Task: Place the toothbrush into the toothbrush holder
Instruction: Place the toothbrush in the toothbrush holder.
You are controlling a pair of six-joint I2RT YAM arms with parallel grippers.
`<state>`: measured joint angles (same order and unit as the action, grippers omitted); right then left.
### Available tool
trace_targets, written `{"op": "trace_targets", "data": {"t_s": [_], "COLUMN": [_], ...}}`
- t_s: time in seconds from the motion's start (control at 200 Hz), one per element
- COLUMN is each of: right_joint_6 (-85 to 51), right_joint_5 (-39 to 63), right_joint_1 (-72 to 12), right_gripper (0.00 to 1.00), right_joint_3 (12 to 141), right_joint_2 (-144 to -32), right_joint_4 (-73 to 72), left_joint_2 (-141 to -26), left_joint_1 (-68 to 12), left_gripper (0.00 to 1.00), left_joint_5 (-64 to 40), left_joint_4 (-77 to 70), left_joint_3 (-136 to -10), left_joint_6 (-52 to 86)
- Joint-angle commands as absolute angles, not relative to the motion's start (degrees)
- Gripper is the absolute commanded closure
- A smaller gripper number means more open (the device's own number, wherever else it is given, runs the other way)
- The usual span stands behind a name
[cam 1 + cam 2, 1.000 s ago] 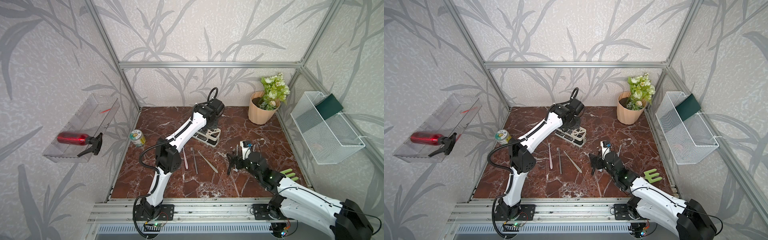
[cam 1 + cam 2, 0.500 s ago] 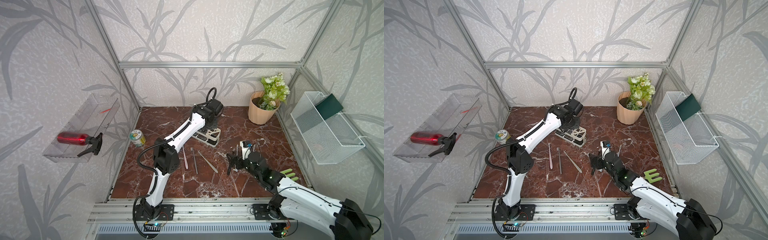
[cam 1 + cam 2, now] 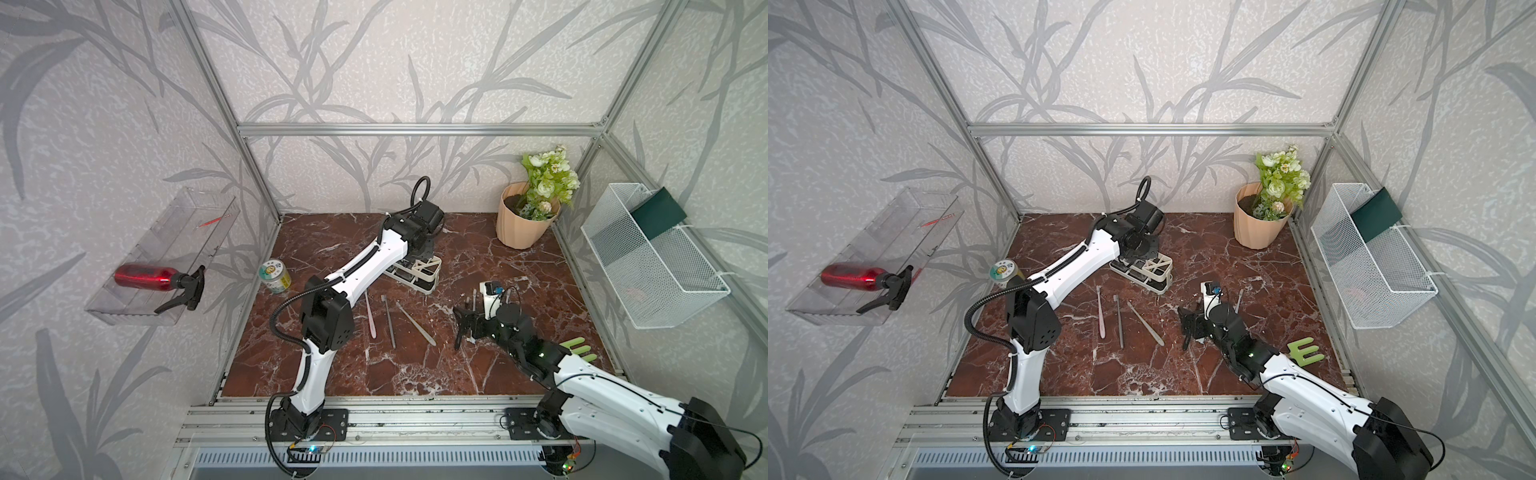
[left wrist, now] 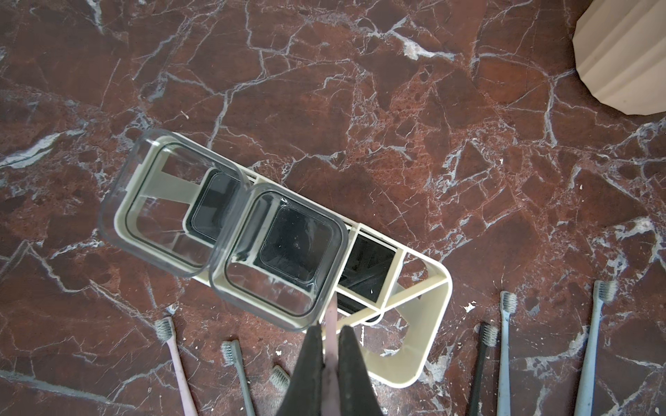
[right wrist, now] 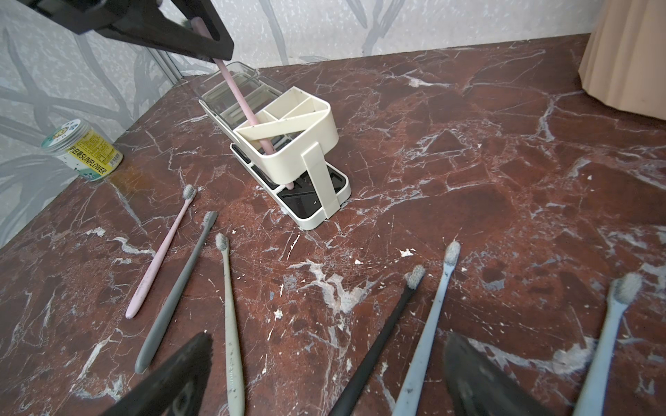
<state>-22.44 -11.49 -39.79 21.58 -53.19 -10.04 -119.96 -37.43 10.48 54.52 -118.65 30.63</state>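
The toothbrush holder [image 5: 306, 144] is a cream frame caddy with two clear square cups [image 4: 281, 252], standing near the back middle of the marble floor [image 3: 424, 276] [image 3: 1158, 272]. My left gripper [image 4: 329, 329] hangs above its slotted divider end, shut on a pink toothbrush [image 5: 239, 97]. The toothbrush leans down through a divider slot, and its lower tip [image 5: 290, 185] reaches the holder's dark base. My right gripper [image 5: 328, 340] is open and low over the floor at the front right [image 3: 459, 328], with nothing between its fingers.
Several loose toothbrushes lie on the floor: pink [image 5: 162, 252], grey [image 5: 180, 288] and pale [image 5: 230, 324] left of the right gripper, black [image 5: 378, 342] and blue [image 5: 432, 324] under it. A sunflower jar [image 3: 274, 276], peach flower pot [image 3: 521, 226], wire basket [image 3: 652, 266] and green letter [image 3: 577, 349] ring the floor.
The left arm's elbow has drifted slightly to the left while its gripper stays over the holder with the pink toothbrush. The right arm has not moved.
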Motion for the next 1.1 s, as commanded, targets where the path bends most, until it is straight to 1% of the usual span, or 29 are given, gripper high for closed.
{"op": "trace_targets", "data": {"t_s": [0.0,0.15,0.265,0.35,0.43,0.505,0.57,0.67,0.75,0.81,0.97,1.095], "right_joint_6": [-22.01,-22.0,-22.0,-22.02,-22.02,-21.97,-21.97,-22.02,-21.98,-21.97,-21.97,-21.97], "right_joint_5": [-11.26,-11.08,-10.99,-10.99,-10.9,-10.93,-10.91,-10.9,-10.9,-10.82,-10.74,-10.96], "right_joint_1": [-39.63,-39.61,-39.64,-39.57,-39.63,-39.68,-39.66,-39.58,-39.69,-39.62,-39.64,-39.63], "right_gripper": [0.01,0.01,0.01,0.01,0.01,0.01,0.01,0.01,0.01,0.01,0.01,0.01], "right_joint_3": [23.3,23.29,23.3,23.41,23.4,23.39,23.33,23.38,23.34,23.33,23.36,23.29], "right_joint_2": [-53.17,-53.37,-53.44,-53.46,-53.44,-53.48,-53.44,-53.52,-53.53,-53.45,-53.42,-53.11], "right_joint_4": [-11.22,-11.43,-11.48,-11.49,-11.49,-11.5,-11.47,-11.51,-11.57,-11.58,-11.58,-11.43], "left_joint_2": [-118.11,-118.09,-118.09,-117.99,-118.04,-118.11,-118.06,-117.9,-117.77,-117.58,-116.45,-115.4], "left_joint_1": [-37.18,-37.19,-37.23,-37.22,-37.18,-37.18,-37.18,-37.19,-37.21,-37.18,-37.18,-37.22], "left_gripper": [1.0,1.0,0.9,0.87,0.81,0.72,0.7,0.64,0.51,0.43,0.29,0.2], "left_joint_5": [11.45,11.34,11.34,11.3,10.48,9.61,9.08,8.91,9.13,9.28,10.08,11.14], "left_joint_4": [55.12,55.5,55.62,55.63,55.63,55.46,55.46,55.55,56.05,56.47,56.63,57.52], "left_joint_3": [-117.27,-117.09,-117.54,-117.99,-118.3,-118.39,-118.43,-118.73,-119.48,-120.48,-123.15,-125.27], "left_joint_6": [30.65,30.52,30.26,29.86,29.51,29.2,29.05,28.92,28.71,28.4,27.85,27.51]}}
